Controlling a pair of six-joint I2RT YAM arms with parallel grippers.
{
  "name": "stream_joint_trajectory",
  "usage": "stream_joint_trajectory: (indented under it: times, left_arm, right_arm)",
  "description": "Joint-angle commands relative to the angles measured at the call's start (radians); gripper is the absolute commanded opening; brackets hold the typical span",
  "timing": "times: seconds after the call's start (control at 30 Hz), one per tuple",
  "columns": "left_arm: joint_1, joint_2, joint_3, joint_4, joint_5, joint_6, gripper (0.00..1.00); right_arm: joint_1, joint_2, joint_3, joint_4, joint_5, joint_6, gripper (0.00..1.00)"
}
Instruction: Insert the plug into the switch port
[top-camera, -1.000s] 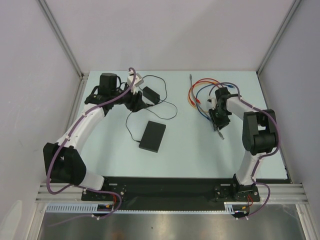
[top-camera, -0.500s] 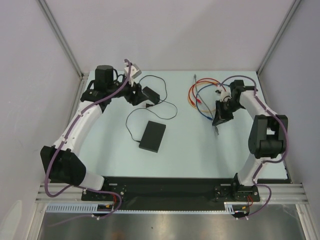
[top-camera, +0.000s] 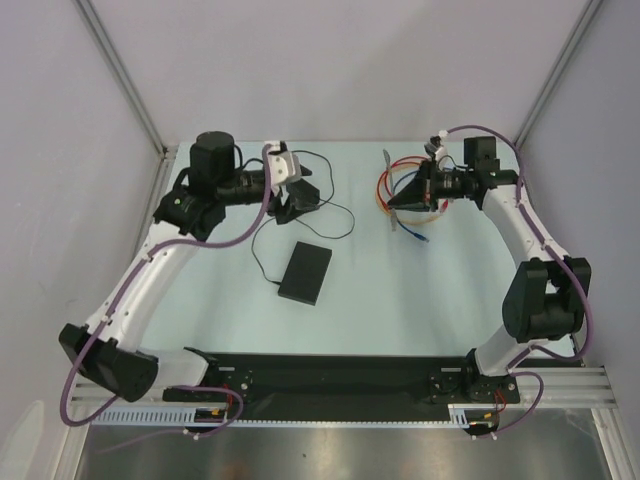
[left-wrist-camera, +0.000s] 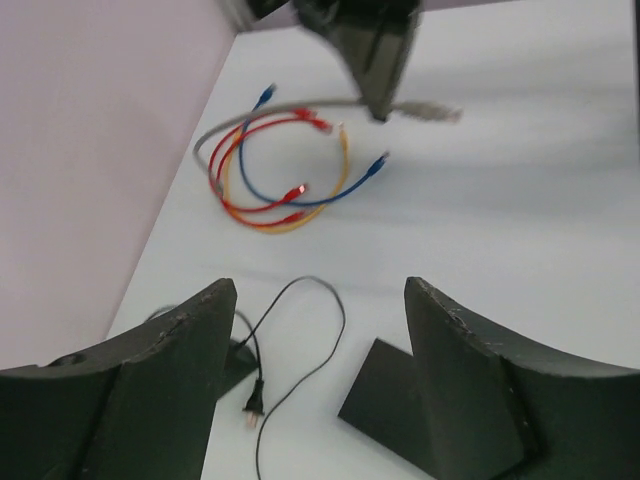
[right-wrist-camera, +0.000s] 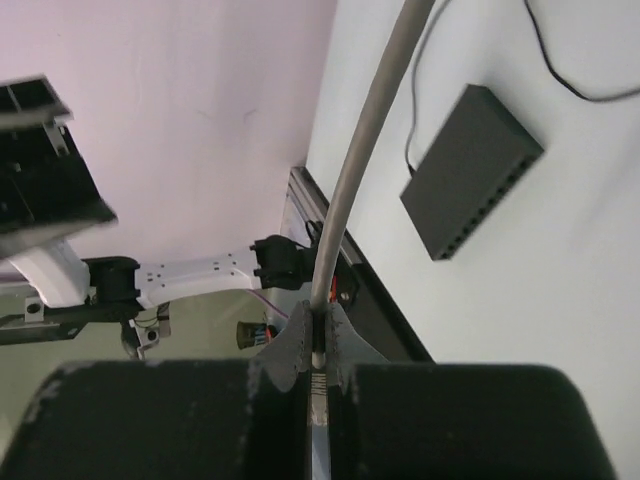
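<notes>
Gripping a grey cable (right-wrist-camera: 372, 130) just behind its plug (left-wrist-camera: 432, 112), my right gripper (right-wrist-camera: 318, 345) hangs over the table's far right, above coiled coloured cables (left-wrist-camera: 295, 192). My left gripper (left-wrist-camera: 318, 288), far left, is spread wide and holds nothing. The black switch (top-camera: 305, 272) lies mid-table, well apart, with its ports (right-wrist-camera: 497, 200) lining one narrow edge. I judge this to be the carrying step; next, the plug must be aimed squarely at a port. The table (top-camera: 400, 300) is pale and the walls (top-camera: 350, 70) lilac.
</notes>
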Motion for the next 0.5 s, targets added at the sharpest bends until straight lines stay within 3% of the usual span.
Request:
stream_joint_trajectory:
  times: [0.0,0.07,0.17,0.37,0.47]
  left_arm:
    - [-0.068,-0.076,-0.038,0.096,0.021,0.041,0.75]
    - [-0.076,-0.062,-0.029,0.145,0.024,-0.158,0.76]
    - [-0.134,-0.074,-0.052,0.208,-0.055,-0.216,0.77]
    - [-0.246,-0.128,-0.173,0.309,-0.169,0.185,0.78]
    - [-0.289,-0.135,-0.213,0.352,-0.208,0.386,0.74]
  right_arm:
    - [0.049,-0.092,0.059,0.238,-0.003,0.224,0.0]
    - [0.046,-0.083,0.118,0.171,0.127,0.207,0.0]
    - [0.043,-0.068,0.198,0.069,0.281,0.289,0.0]
    - [0.106,-0.094,0.13,0.135,0.321,0.441,0.0]
    - [0.138,-0.086,0.162,0.077,0.411,0.437,0.0]
